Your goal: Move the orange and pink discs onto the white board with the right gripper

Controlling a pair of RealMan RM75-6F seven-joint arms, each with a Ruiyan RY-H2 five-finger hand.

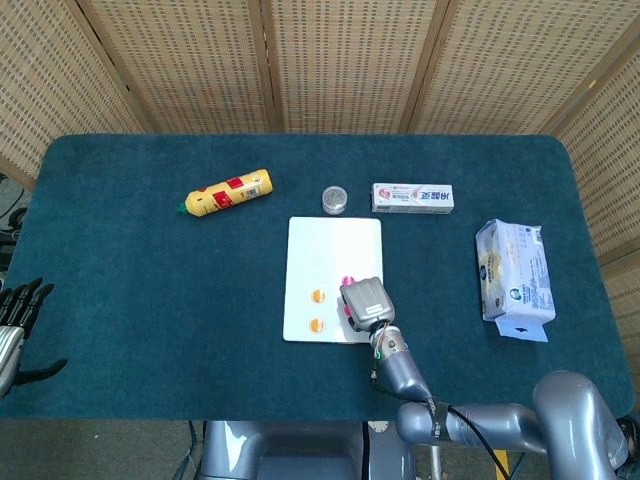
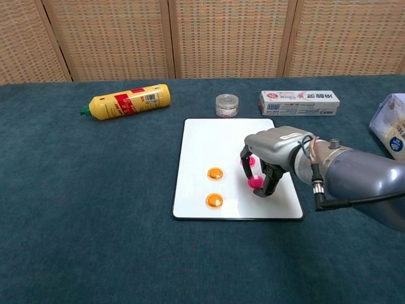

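Pink plastic disc (image 2: 255, 182): pinched by right hand (image 2: 269, 158) over flat white board (image 2: 209, 142); placement step; next, release.

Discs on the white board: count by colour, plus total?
Orange discs: 2, and.
Pink discs: 2, one between the right hand's fingers, one just behind it, partly hidden.
Total: 4, all over the white board.
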